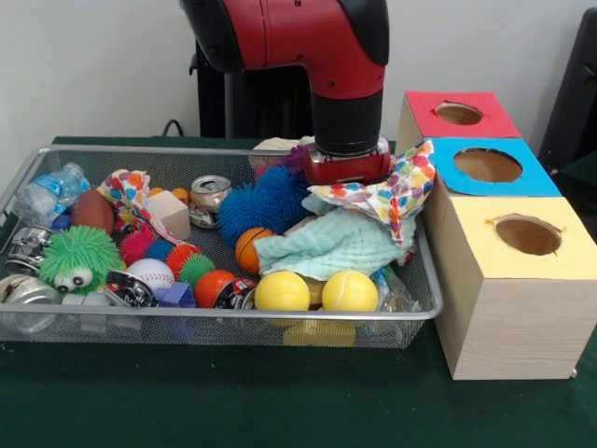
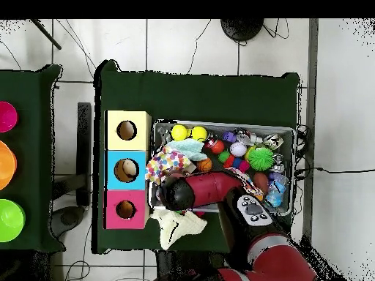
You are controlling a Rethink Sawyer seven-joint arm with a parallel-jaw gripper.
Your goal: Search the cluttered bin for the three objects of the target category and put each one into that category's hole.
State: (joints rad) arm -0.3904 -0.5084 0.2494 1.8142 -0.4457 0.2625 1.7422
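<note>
Tool (image 1: 347,168) sits low at the bin's (image 1: 424,313) right end, against the dotted cloth (image 1: 396,191) draped over the rim; whether it grips, I cannot tell; cloth looks light, limp; pinch a bunched fold.

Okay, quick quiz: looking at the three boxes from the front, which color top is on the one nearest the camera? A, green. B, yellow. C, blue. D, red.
B: in the front view the yellow-topped box stands nearest, with the blue-topped box behind it and the red-topped box farthest back.
</note>
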